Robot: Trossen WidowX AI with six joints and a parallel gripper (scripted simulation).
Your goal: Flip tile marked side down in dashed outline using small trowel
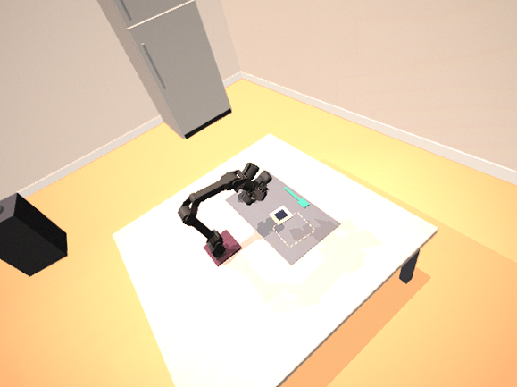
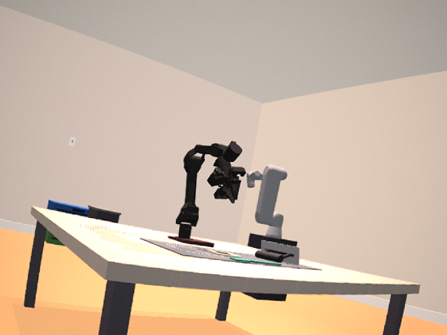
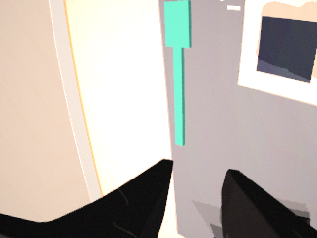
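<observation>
The black arm (image 1: 208, 190) (image 2: 191, 183) stood on a dark red base plate (image 1: 233, 246) (image 2: 207, 244) on the pale tabletop (image 1: 203, 306) (image 2: 130, 256), bent forward so that its fingers hung in the air above the grey mat (image 1: 260, 209) (image 2: 186, 251) (image 3: 213, 99). The fingers stood partly apart, with nothing between them. The teal trowel (image 1: 295, 197) (image 2: 254, 260) (image 3: 179, 89) lay flat on the mat near one long edge; in the wrist view its narrow handle pointed back towards the fingers, and its squarish blade was at the far end. The tile (image 1: 281, 215) (image 2: 221, 252) (image 3: 249, 55) lay flat on the mat too, apart from the trowel, a dark square showing on its pale upper face. It sat along one side of the dashed outline (image 1: 290, 246), mostly outside it, and had yet to be turned over. In the exterior view, a black cylindrical piece (image 2: 269, 256) and a grey upright panel (image 2: 293, 253) stood beyond the trowel.
</observation>
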